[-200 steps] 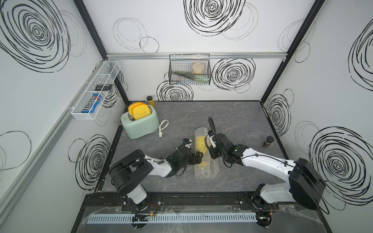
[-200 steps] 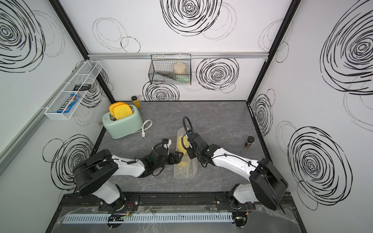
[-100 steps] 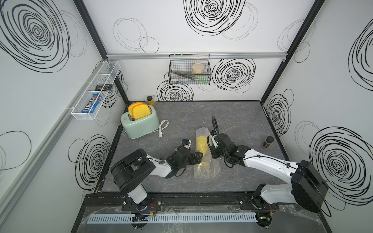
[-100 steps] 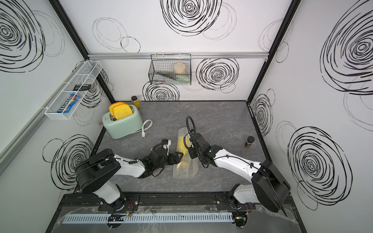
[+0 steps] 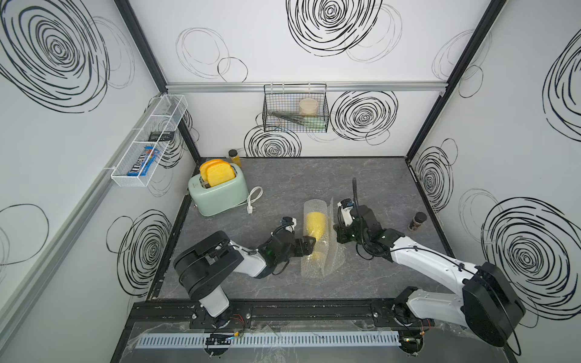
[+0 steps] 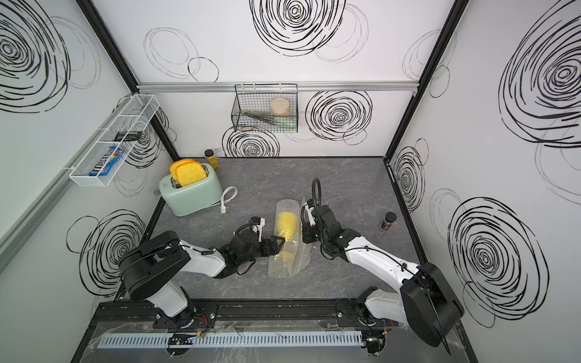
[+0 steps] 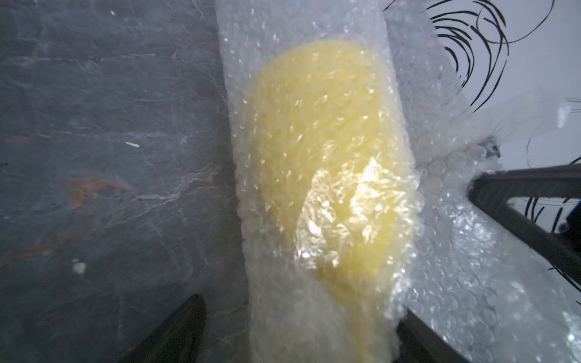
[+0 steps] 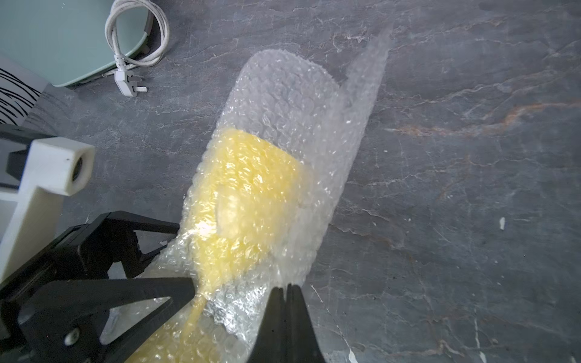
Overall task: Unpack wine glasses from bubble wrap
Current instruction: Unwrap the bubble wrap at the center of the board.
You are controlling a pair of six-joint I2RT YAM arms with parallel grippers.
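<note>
Nearest the black base rail (image 5: pixel 283 311), the left gripper (image 5: pixel 312 245) stands released. Its black jaws are wide apart, astride the narrow stem end of the bundle. In the left wrist view one finger (image 7: pixel 179 327) is clear of the wrap and the other lies at its surface, so nothing is clamped. Just beyond, the right gripper (image 8: pixel 287 292) is clenched. Its tips apparently pinch the loose edge of the clear, colourless small-bubble plastic bubble wrap (image 8: pixel 283 94), whose free flap (image 5: pixel 330 207) rises off the grey marbled tabletop (image 5: pixel 283 185).

Hazards:
(a) A pull on the flap while the left jaws are open would probably drag or roll the whole bundle rather than unwind it.
(b) Closing the left jaws over stem and wrap together may trap the inner layers, so that the sheet stretches or tears.
(c) The thin edge may slip from the right pinch.
(d) A freed goblet, being round, could roll away.

Task object: the opaque bright yellow plastic goblet (image 5: pixel 315 223) lies on its side at mid-table between the two grippers, inside the wrap. Its round foot (image 5: pixel 317 255) points toward the rail and its deep cup points away, the colour dulled by the bubbles. Beyond the rim the wrap runs on as an empty tube. Farther back, well apart, stands a mint-green toaster (image 5: pixel 220 193) holding yellow bread slices (image 5: pixel 216 173).
</note>
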